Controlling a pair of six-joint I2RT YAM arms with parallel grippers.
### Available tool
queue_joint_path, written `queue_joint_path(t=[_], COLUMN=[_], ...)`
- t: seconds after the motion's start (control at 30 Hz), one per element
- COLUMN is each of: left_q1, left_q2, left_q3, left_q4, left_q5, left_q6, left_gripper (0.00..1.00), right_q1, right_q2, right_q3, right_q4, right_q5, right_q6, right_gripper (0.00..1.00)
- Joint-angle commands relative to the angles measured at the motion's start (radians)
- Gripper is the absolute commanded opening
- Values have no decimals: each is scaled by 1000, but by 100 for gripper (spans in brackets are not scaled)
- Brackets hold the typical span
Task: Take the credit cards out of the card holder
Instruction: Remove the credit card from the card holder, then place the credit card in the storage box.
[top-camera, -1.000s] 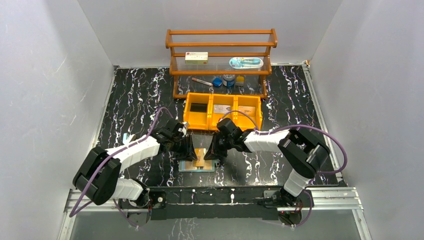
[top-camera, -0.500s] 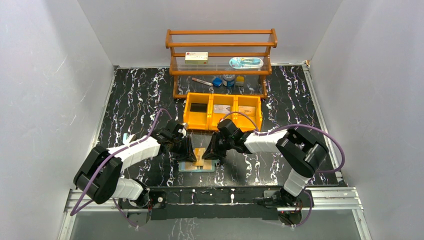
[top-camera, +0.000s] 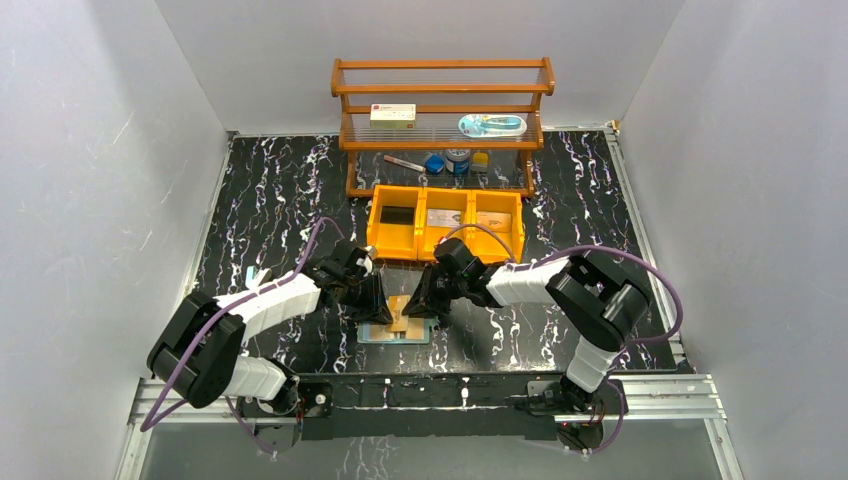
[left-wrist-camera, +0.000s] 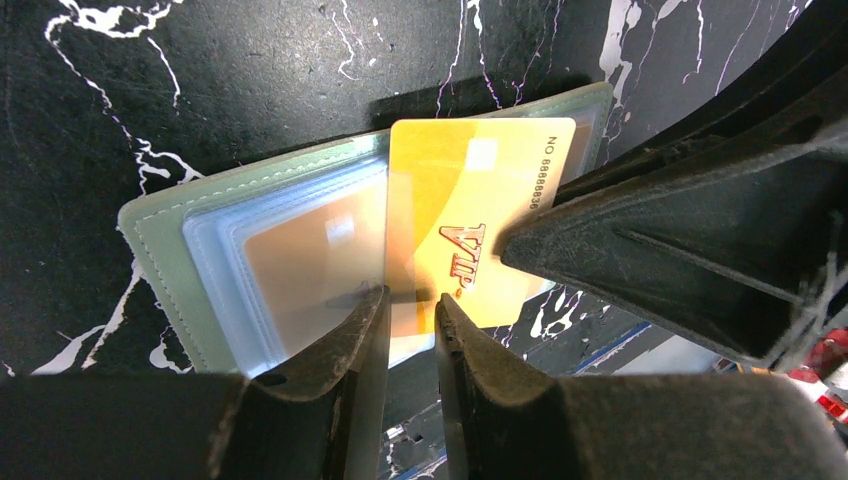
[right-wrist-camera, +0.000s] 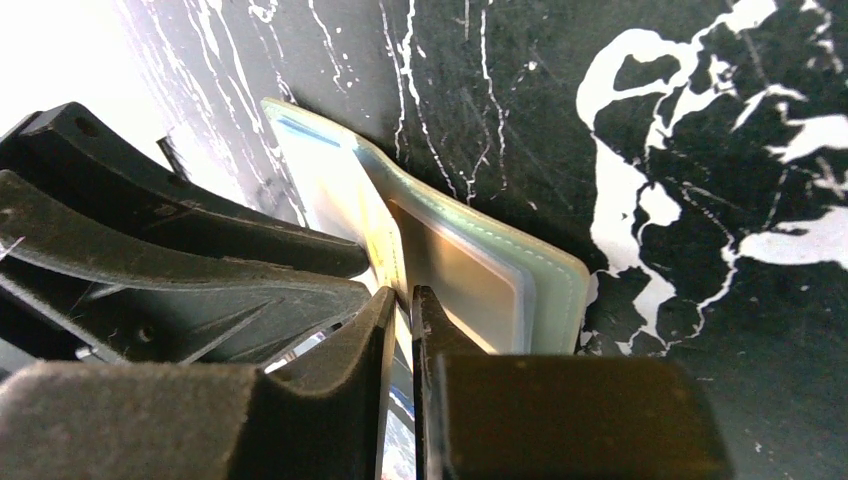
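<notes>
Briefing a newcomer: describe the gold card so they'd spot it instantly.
On the black marbled table, before the orange bins, lies an open green card holder. Sticking from it is the gold card printed VIP, unlike the duller card pocketed beside it.

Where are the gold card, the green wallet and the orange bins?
gold card (left-wrist-camera: 470, 200), left wrist view, on its shiny face.
green wallet (left-wrist-camera: 157, 232), left wrist view, on its stitched left edge.
orange bins (top-camera: 400, 243), top external view, on the front wall.

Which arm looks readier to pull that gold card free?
Probably right: the right gripper pinches an edge of the gold card; the left gripper seems to steady the card holder.
</notes>
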Motion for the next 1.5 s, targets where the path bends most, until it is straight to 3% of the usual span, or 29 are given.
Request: queue_joint_path(t=[0.0,0.23,0.43,0.7,1.0,1.2,1.3,1.47], left_q1=[-1,-1,-1,-1,-1,-1,-1,-1], left_q2=[4,-15,-80,-142,-252,-328,-353,-360], left_q3=[-17,-5,9,41,74,74,71,70], left_q4=[-43,-61,-96,-104,-123,-151,-163,-169], left_q5=[-1,-18,-86,-103,-191,-257,-283,-296], left_q6=[9,12,12,14,14,1,-9,-16], left_gripper=[22,22,28,34,35,49,55,61], right_q1=[-4,-7,-17,-24,-38,-49,-72,-150], right_q2=[23,-33,-106,-297,-572,-703,-694,-663], right_q3=[28,32,27,-17,14,19,70,125], right_q4=[42,-49,-154,-99,-255,-270,-323,-368], right_q5=[-19,40,59,56,504,837,931,940], right_q6=[4,-48,-107,-157,-435,-668,-775,-916], right_gripper=[17,1,0,0,0,0,0,0])
